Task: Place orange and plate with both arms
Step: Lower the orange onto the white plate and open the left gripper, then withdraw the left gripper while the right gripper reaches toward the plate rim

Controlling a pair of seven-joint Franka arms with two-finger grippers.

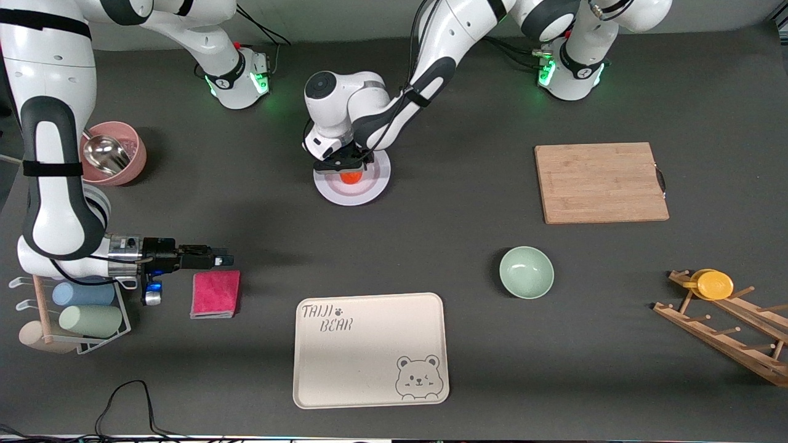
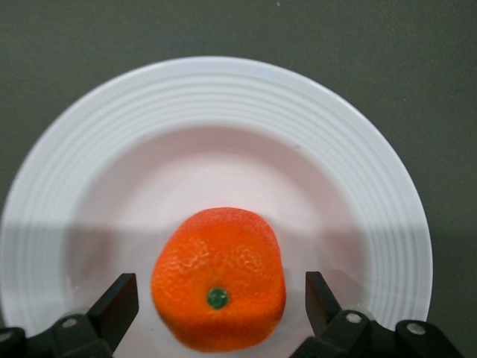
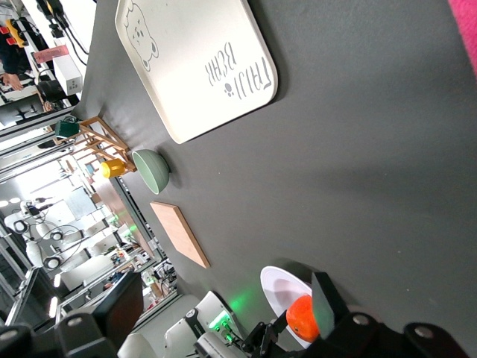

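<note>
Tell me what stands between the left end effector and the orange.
Nothing visible. The left end effector is over the plate, its open fingers on either side of the orange without touching it.

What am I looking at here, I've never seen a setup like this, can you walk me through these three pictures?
Two white robot arms stand at a dark table. The wide picture looks down from across it; the other two come from cameras on each arm's wrist. The left gripper hangs open just over the orange, which sits on the plate; nothing is held. The right gripper waits, open, near a pink cloth. Also on the table: a bear tray, green bowl, cutting board and a pink pot.
</note>
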